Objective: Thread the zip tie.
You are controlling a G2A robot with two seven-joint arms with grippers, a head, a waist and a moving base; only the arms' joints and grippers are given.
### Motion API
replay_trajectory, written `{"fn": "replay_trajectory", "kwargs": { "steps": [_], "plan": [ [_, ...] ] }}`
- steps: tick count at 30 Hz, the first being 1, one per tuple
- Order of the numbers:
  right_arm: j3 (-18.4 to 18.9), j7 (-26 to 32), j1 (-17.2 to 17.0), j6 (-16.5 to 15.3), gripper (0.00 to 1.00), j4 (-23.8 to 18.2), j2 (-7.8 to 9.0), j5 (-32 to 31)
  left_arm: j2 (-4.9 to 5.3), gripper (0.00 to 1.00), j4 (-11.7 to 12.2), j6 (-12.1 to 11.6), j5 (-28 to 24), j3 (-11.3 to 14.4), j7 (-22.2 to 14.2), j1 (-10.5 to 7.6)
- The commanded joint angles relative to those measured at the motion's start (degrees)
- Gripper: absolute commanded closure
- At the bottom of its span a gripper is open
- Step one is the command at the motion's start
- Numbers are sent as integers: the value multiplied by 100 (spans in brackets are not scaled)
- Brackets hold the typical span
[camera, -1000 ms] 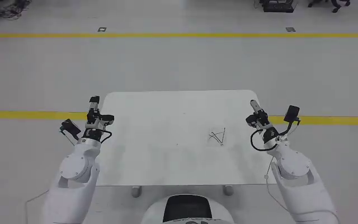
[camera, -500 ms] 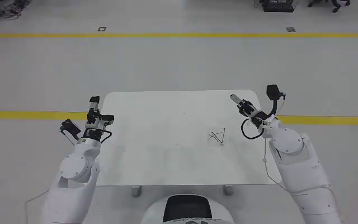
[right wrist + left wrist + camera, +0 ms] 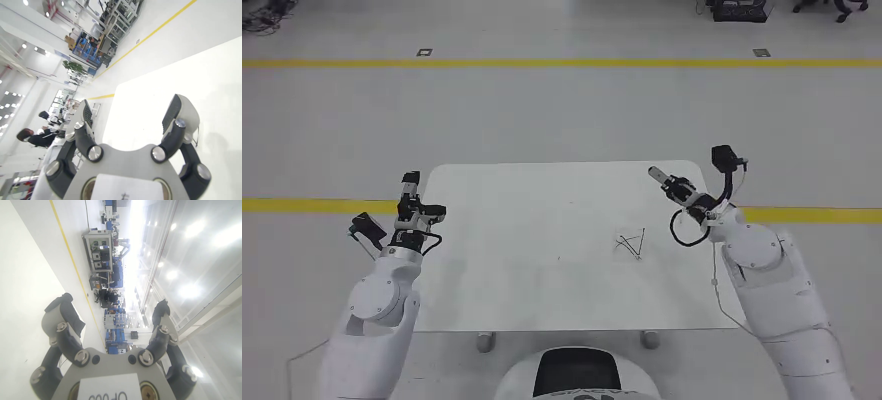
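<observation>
Surface: one white table [image 3: 542, 290] on pale floor [image 3: 562, 110], two yellow floor lines [image 3: 542, 63] | left gripper [image 3: 113, 302] just beside table's left edge, claw spread, empty | zip tie [image 3: 632, 243] flat on table, right of centre, well apart from both grippers | right gripper [image 3: 132, 106] over table's far right part, claw spread, empty | labels: one white tag [image 3: 109, 386] on each gripper base, print cut off

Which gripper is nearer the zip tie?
The right gripper, over the table's right side; the left gripper is at the opposite edge, farther from the zip tie.
</observation>
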Motion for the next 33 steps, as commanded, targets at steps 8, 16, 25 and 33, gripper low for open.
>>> {"fn": "replay_trajectory", "kwargs": {
  "steps": [8, 16, 25, 33],
  "plan": [
    [-1004, 1243, 950, -373, 0, 625, 0, -1608, 0, 0, 0, 0, 0, 0, 0, 0],
    [-1027, 1256, 966, -388, 0, 648, -1, -1640, 0, 0, 0, 0, 0, 0, 0, 0],
    [-1263, 1807, 1213, -804, 0, 615, 38, -2409, 0, 0, 0, 0, 0, 0, 0, 0],
    [-2016, 2620, 2016, -1218, 0, 1243, -65, -2963, 0, 0, 0, 0, 0, 0, 0, 0]
  ]
}}
